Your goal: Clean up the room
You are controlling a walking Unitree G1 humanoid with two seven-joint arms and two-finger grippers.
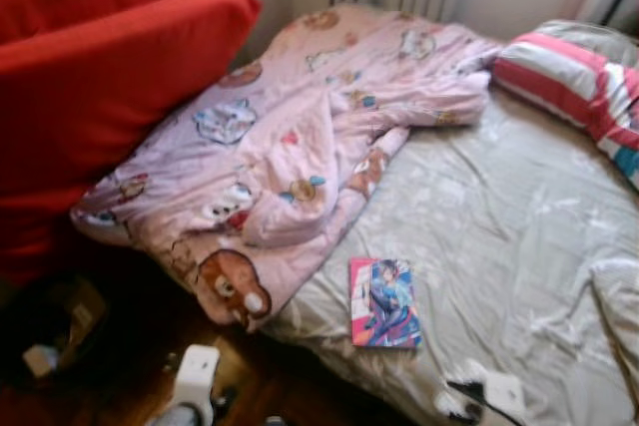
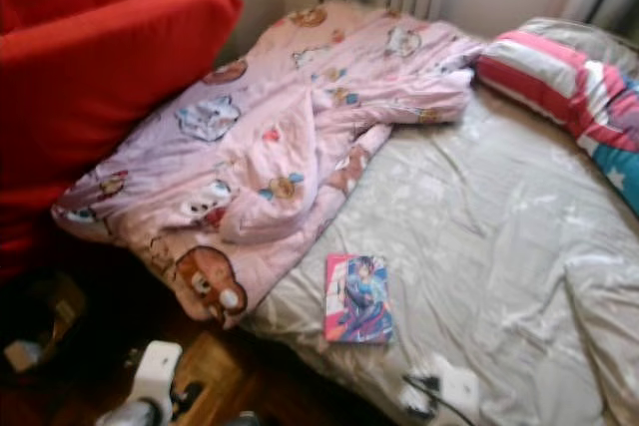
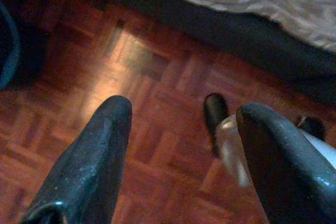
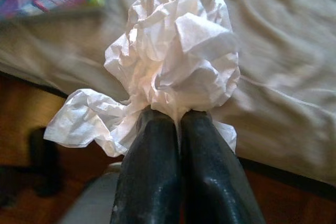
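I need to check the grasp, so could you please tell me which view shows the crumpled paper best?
The right wrist view: the crumpled white paper sits large and close, pinched by the right tool above the grey sheet. The two eye views show it small and blurred at the bed's near edge. The left wrist view looks at the wooden floor.

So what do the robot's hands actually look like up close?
Each gripper is two long, rounded black fingers with a slightly glossy, speckled surface. The left gripper has thick fingers tapering to blunt tips; the right gripper has the same dark fingers. A pale silver-white arm section shows below.
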